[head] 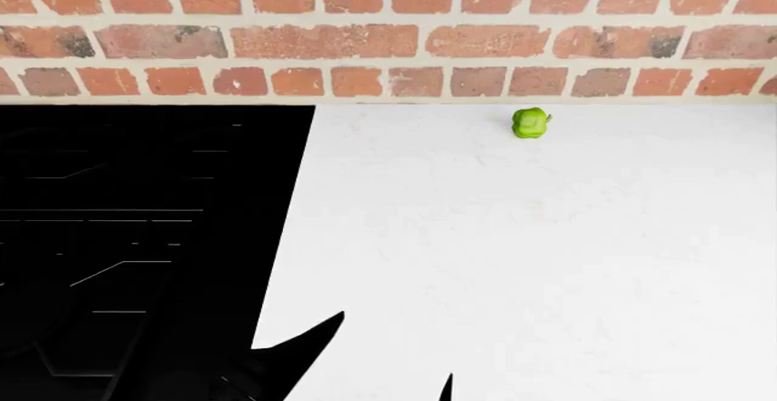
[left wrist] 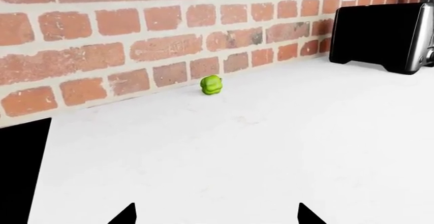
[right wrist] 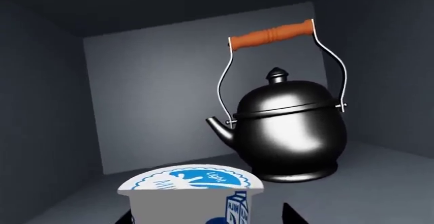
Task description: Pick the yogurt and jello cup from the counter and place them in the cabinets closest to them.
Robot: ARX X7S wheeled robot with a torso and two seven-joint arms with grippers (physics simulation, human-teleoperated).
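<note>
Inside the dark cabinet beside a black kettle [right wrist: 288, 127], the right gripper [right wrist: 207, 216] seems to pinch the light, crushable yogurt [right wrist: 191, 196] by its sides; the left gripper [left wrist: 215, 215] hovers spread toward the green bell pepper on the counter [left wrist: 285, 142].

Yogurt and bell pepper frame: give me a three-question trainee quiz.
1. True or false: the green bell pepper stands on the counter near the brick wall.
2. What shares the cabinet with the yogurt? A) toaster B) kettle C) bowl
3. Fill in: the kettle handle's grip is ____.

Key: 1 true; 2 B; 3 orange.
</note>
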